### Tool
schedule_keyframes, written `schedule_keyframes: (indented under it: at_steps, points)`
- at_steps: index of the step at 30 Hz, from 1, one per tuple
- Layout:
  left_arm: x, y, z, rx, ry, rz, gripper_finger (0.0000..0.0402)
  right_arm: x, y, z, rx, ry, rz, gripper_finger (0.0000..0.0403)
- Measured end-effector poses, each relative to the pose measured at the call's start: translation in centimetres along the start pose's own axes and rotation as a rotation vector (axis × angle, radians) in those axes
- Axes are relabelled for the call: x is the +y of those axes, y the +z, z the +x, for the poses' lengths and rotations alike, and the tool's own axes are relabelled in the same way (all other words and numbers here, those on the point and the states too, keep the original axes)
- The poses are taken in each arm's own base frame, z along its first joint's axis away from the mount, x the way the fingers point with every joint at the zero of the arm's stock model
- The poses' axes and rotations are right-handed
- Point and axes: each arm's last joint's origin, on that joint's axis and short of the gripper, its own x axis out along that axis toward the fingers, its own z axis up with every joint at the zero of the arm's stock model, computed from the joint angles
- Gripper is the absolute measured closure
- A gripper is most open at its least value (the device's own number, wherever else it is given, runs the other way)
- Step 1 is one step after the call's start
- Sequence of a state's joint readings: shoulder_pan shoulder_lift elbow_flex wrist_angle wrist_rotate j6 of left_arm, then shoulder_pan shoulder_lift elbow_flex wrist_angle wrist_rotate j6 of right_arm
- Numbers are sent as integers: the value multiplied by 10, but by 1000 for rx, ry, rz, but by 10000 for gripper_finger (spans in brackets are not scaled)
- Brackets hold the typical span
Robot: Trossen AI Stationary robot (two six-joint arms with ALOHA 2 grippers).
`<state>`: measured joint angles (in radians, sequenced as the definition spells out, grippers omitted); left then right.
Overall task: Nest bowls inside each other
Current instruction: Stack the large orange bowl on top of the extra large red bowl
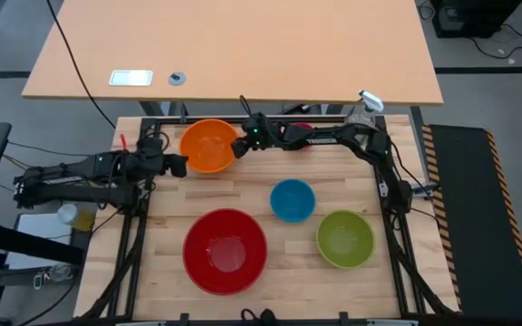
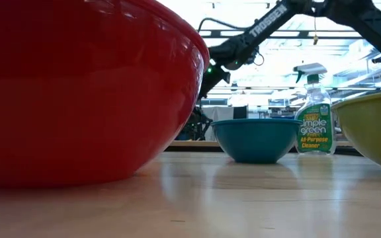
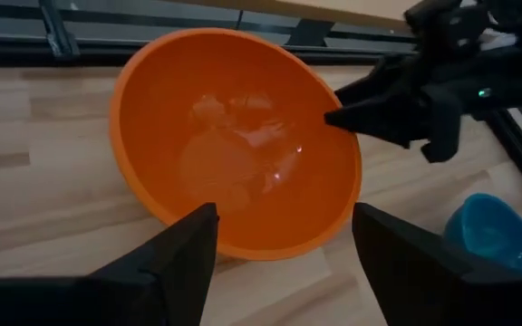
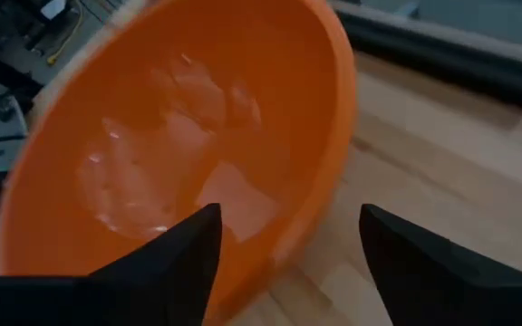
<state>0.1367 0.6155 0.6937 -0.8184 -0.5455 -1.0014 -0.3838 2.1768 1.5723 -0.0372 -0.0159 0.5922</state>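
The orange bowl (image 1: 208,145) sits by its base on the wooden table, far left of centre. My left gripper (image 1: 181,165) is open at the bowl's left near rim, with its fingers (image 3: 184,258) above and clear of that rim. My right gripper (image 1: 240,145) is open at the bowl's right rim. One finger (image 4: 175,258) is over the bowl's inside and the other is outside. The blue bowl (image 1: 293,200), the green bowl (image 1: 345,239) and the red bowl (image 1: 225,251) stand apart nearer the front edge. My right gripper (image 4: 288,244) comes slanting down from the table's right, its open fingers astride the orange bowl's right rim (image 4: 333,154). I cannot tell whether a finger touches the rim. My left gripper (image 3: 284,244) shows no touch with the bowl.
A clear spray bottle (image 2: 315,119) stands at the far right corner, close behind the right arm (image 1: 333,136). The red bowl (image 2: 78,86) fills the low view's left and hides the orange bowl there. Bare wood lies between the bowls mid-table.
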Motion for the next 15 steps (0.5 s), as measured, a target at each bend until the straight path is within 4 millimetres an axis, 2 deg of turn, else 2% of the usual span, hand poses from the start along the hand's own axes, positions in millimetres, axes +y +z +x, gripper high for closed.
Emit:
schedule_keyframes:
  at_steps: [7, 15]
  points:
    - [1, 1, 0, -6, 8, -7, 143, 6, -3, -1, -52, -66, -10, 183]
    - [1, 1, 0, -6, 8, -6, 143, -6, -10, -2, 43, -152, 60, 281]
